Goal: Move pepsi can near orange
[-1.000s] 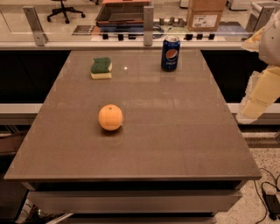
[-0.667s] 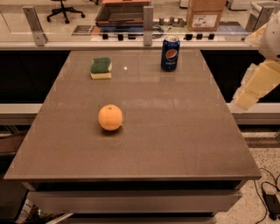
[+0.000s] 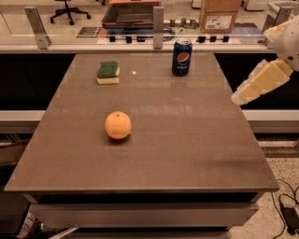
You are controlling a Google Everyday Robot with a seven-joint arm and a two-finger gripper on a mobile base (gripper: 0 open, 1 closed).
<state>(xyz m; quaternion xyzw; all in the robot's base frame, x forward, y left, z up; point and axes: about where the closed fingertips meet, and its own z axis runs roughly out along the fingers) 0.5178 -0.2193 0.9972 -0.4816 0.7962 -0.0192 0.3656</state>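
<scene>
The pepsi can [image 3: 181, 57], dark blue with a silver top, stands upright near the far edge of the brown table [image 3: 187, 154], right of centre. The orange [image 3: 117, 125] sits on the table left of centre, nearer the front, well apart from the can. My gripper [image 3: 239, 97] is at the end of the cream-coloured arm at the right edge of the table, raised above the surface and to the right of the can, touching nothing.
A green-and-yellow sponge [image 3: 108, 72] lies at the far left of the table. A glass barrier with metal posts [image 3: 158, 21] runs behind the far edge. A cardboard box [image 3: 219, 14] stands behind it.
The arm at the right has swung leftward toward the table edge. The can, orange and sponge have not moved.
</scene>
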